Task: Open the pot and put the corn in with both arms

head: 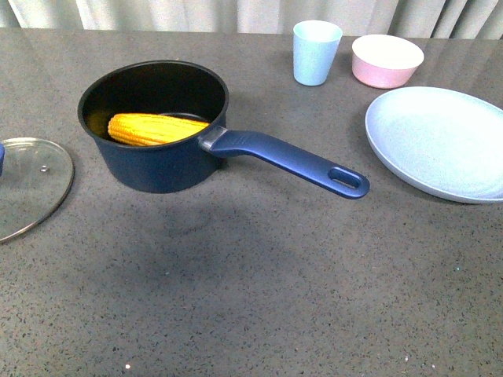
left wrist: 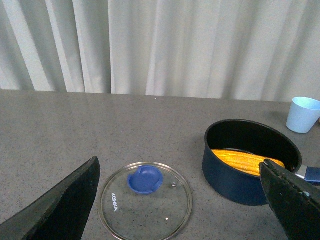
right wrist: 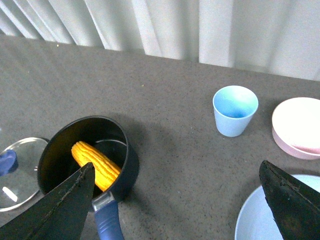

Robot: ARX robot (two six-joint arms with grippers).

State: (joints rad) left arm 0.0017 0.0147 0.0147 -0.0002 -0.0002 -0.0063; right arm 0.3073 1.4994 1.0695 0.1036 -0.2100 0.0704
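The navy pot [head: 157, 169] stands uncovered on the grey table, left of centre, its long handle [head: 291, 159] pointing right. The yellow corn [head: 156, 128] lies inside it, also seen as the corn [left wrist: 245, 161] and the corn [right wrist: 96, 165] in the wrist views. The glass lid [head: 30, 184] with its blue knob [left wrist: 145, 179] lies flat to the pot's left. Neither arm shows in the front view. My left gripper [left wrist: 180, 197] hangs open above the lid and pot. My right gripper [right wrist: 175, 192] hangs open above bare table between the pot [right wrist: 125, 170] and the plate.
A light blue cup [head: 316, 52] and a pink bowl [head: 387, 60] stand at the back right. A large pale blue plate [head: 440, 141] lies at the right edge. White curtains run behind the table.
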